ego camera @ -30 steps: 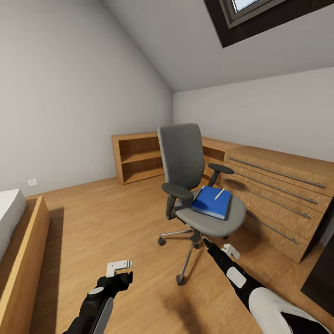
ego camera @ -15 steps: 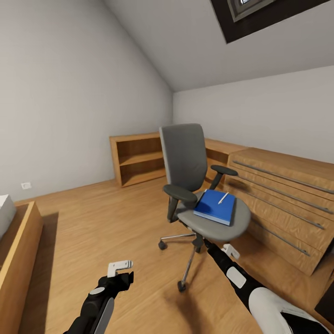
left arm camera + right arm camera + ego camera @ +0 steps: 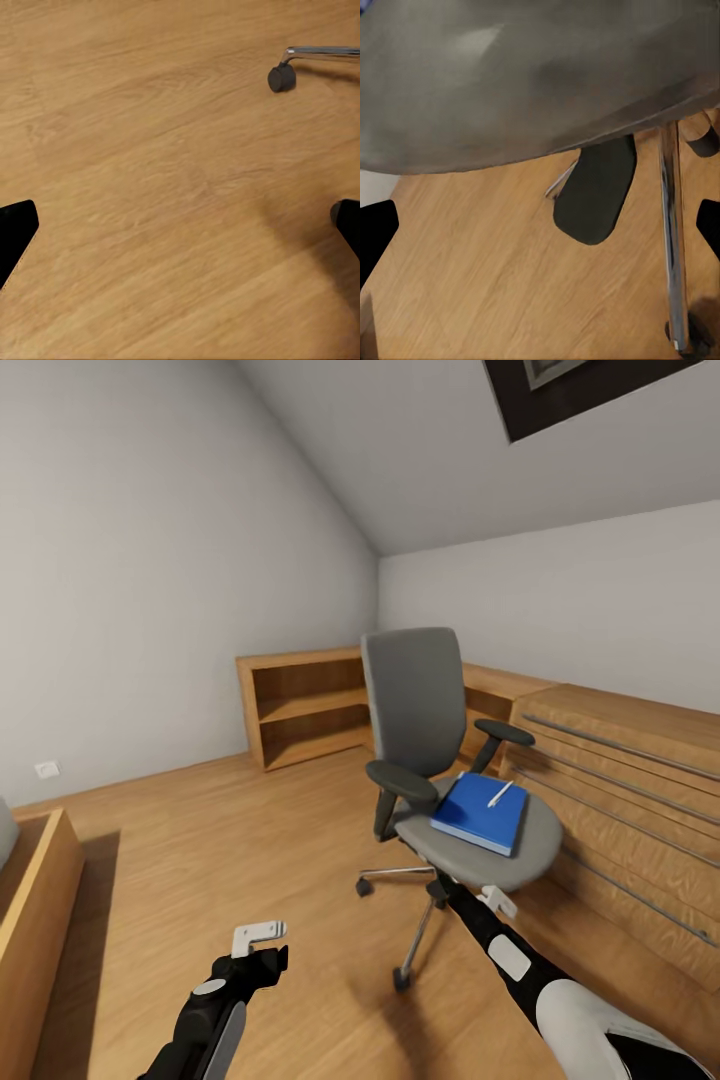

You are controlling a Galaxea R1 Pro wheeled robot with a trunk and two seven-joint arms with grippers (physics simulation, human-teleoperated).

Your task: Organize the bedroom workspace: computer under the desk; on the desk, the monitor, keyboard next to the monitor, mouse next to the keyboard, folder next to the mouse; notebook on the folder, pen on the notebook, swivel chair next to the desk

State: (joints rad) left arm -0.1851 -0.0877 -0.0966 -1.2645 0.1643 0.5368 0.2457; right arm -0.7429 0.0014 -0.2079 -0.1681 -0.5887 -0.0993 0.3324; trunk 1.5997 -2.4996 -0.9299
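Note:
The swivel chair [image 3: 418,705] stands on the wood floor, grey seat turned toward me. The blue folder [image 3: 480,815] lies flat on its seat, and the white pen [image 3: 500,792] rests on top of the folder. My right gripper [image 3: 445,882] is in front of the seat's front edge; the right wrist view shows the seat's front edge and a chrome leg of the base, the right gripper [image 3: 540,225] open and holding nothing. My left gripper [image 3: 272,950] hangs open over bare floor, left of the chair's base. The desk, computer, monitor, keyboard, mouse and notebook are out of view.
A low wooden drawer cabinet [image 3: 630,780] runs along the wall right behind the chair. An open wooden shelf unit [image 3: 300,705] stands in the far corner. A wooden bed frame [image 3: 35,920] borders the left. A chair caster [image 3: 279,76] sits near the left gripper [image 3: 180,225].
The camera has moved, so the chair and cabinets sit further right in the picture and the bed frame has slid toward the left edge. Both arms hold the same pose.

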